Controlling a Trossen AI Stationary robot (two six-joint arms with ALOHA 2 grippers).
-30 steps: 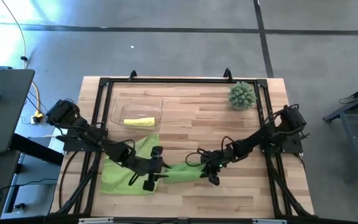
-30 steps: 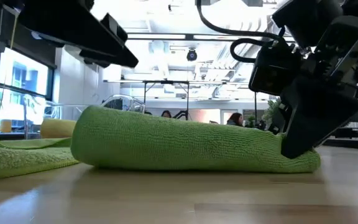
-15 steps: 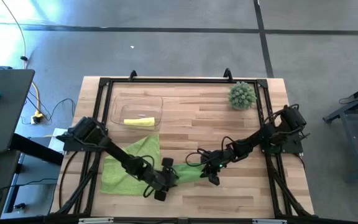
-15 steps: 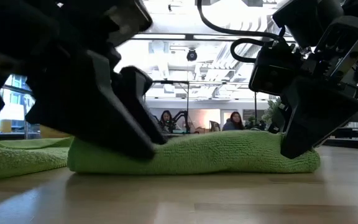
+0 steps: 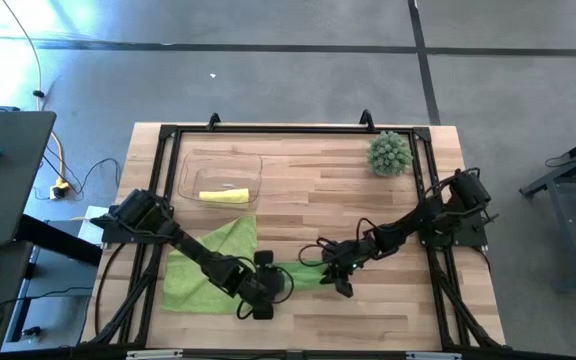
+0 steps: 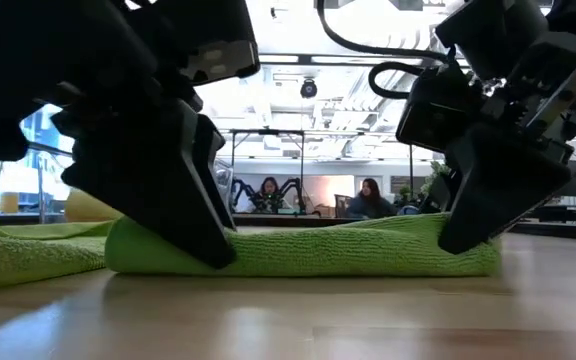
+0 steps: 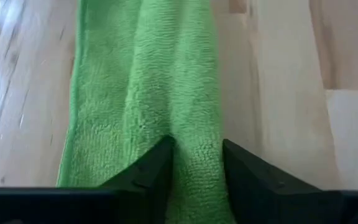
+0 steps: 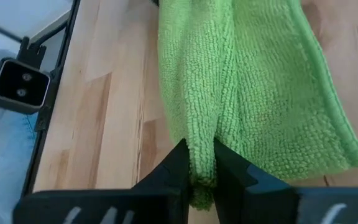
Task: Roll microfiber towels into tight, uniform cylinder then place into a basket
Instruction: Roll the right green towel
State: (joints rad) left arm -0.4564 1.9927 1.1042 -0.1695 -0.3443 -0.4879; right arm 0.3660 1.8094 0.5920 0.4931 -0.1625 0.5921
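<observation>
On the worktop (image 5: 368, 210), both arms reach low toward the rolled green towel (image 6: 308, 255) lying near the front edge. The left claw (image 5: 266, 283) is closing around one end of the roll. The right claw (image 5: 334, 272) is clamped tight on the other end, angled down.

Both arms reach low toward table centre, left tool (image 5: 266, 290) closing and right tool (image 5: 336, 272) pinched closed.
</observation>
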